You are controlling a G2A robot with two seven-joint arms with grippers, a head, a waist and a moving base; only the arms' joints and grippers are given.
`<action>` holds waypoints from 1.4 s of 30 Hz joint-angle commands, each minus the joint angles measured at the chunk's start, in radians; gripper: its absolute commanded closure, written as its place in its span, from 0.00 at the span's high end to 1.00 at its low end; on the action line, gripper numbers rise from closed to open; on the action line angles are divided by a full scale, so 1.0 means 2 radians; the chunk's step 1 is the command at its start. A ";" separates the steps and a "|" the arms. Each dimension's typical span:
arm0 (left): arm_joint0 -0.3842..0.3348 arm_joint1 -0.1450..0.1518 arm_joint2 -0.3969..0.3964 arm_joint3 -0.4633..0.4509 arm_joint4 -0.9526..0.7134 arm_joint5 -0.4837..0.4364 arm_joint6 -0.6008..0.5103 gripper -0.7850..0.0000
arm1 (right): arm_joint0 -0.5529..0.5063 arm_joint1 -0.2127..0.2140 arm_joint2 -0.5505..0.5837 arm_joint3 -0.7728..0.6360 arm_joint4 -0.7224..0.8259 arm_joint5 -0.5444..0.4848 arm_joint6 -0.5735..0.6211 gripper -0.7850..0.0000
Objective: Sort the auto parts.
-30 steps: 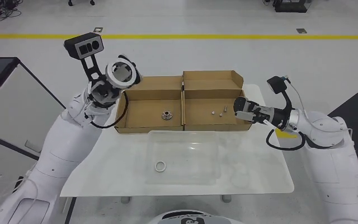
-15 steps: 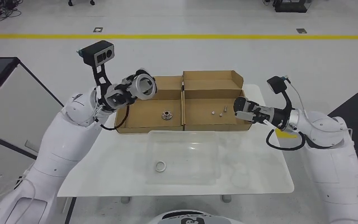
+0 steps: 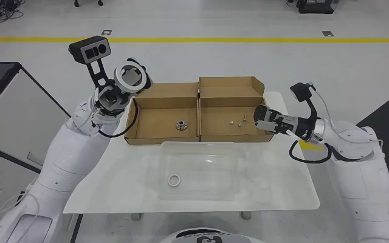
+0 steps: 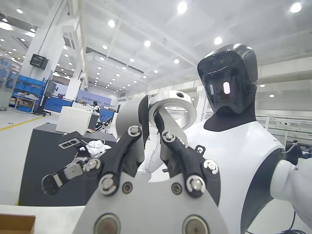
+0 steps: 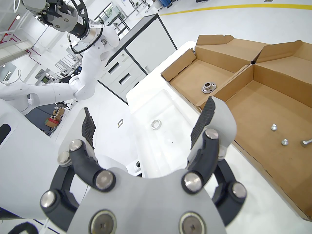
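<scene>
The left gripper [image 4: 152,116] is clenched on the large silver metal ring [image 4: 187,103], 1 finger through the bore and the other on the outer wall. It holds the ring high in the air, above the rear left corner of the left brown cardboard box [image 3: 155,124] rather than over its floor. That box holds 1 small flanged metal bushing [image 3: 181,125] near its right wall. The right brown cardboard box [image 3: 219,127], touching it side by side, holds 2 small silver nuts and 1 bolt. The right gripper [image 3: 261,115] hangs at that box's right wall, spread apart and empty.

The step in hand looks like delivering the big ring into a box, most likely the left 1 with the larger part. To do it well, the arm should carry the ring inward over bare cardboard, clear of the upright flaps. It should turn the wrist so the ring lies flat, and descend close to the floor before letting go. A drop from height would let a round, heavy ring bounce or roll into the bushing.

1 small white ring [image 3: 174,180] lies unsorted in the clear plastic tray [image 3: 200,159] on the white table [image 3: 292,182].
</scene>
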 commanded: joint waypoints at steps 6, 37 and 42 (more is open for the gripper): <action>0.000 0.000 0.000 0.000 0.000 0.000 0.000 0.00 | 0.000 0.000 0.000 0.000 0.000 0.000 0.000 1.00; 0.002 0.006 -0.034 0.014 0.492 0.349 0.052 0.00 | 0.000 0.000 0.000 0.000 0.000 0.000 0.000 1.00; 0.005 0.008 -0.025 0.010 0.563 0.381 0.023 0.00 | 0.000 0.000 0.000 0.000 0.000 0.000 0.000 1.00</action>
